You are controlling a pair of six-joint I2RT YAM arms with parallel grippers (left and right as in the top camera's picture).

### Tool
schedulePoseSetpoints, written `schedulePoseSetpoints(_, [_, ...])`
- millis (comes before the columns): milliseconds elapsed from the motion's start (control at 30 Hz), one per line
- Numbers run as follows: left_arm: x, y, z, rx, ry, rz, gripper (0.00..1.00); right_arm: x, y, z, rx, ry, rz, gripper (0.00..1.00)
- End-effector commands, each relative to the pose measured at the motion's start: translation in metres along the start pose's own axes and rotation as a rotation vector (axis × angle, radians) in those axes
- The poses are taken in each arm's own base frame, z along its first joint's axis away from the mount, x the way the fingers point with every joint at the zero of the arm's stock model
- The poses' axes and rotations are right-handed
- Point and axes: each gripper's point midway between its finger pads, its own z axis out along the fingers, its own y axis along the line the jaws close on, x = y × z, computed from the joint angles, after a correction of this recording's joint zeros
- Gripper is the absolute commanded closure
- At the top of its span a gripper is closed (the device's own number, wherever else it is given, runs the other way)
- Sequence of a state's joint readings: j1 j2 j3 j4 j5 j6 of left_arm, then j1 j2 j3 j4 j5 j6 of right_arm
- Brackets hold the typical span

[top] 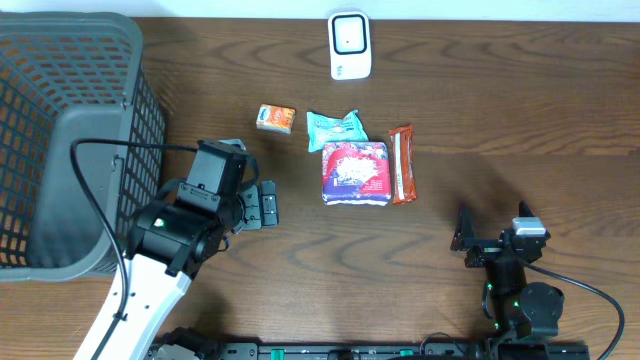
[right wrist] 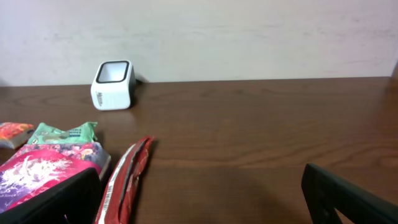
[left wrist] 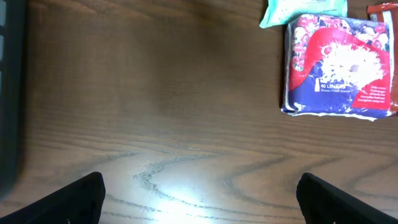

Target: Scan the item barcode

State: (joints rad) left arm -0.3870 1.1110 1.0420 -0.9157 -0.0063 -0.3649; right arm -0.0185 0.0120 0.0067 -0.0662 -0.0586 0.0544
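Dark wooden table (top: 520, 110) below a pale wall: nearest, left tool (top: 264, 205) and right tool (top: 494, 238), both spread wide, gripping nothing. Further out, near the left tool, a pink-and-blue packet (top: 355, 172), likely the item, with red bar (top: 402, 163), teal pouch (top: 333, 128) and orange pack (top: 275, 118) beside it; farthest, the white scanner (top: 350, 45). Seemingly the reach-and-pick step, nothing lifted; next, close on one item, lift, present barcode to scanner window.
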Motion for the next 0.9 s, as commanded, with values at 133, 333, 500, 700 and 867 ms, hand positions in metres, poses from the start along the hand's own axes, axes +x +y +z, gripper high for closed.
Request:
schedulePoseSetpoints(133, [0.000, 0.002, 0.002, -0.011, 0.007, 0.010, 0.02, 0.000, 0.010, -0.001, -0.059, 0.004, 0.117, 0.01])
schedulePoseSetpoints(333, [0.000, 0.002, 0.002, -0.011, 0.007, 0.010, 0.02, -0.032, 0.038, -0.007, -0.242, -0.091, 0.322, 0.01])
schedulePoseSetpoints(500, [0.000, 0.002, 0.002, -0.011, 0.007, 0.010, 0.02, -0.031, 0.087, -0.026, -0.546, 0.057, 0.626, 0.01])
schedulePoseSetpoints(700, [0.000, 0.002, 0.002, -0.011, 0.007, 0.010, 0.02, -0.102, 0.084, -0.046, -0.635, -0.234, 0.635, 0.01])
schedulePoseSetpoints(867, [0.000, 0.002, 0.002, -0.011, 0.007, 0.010, 0.02, -0.185, 0.066, -0.080, -0.610, -0.527, 0.651, 0.01])
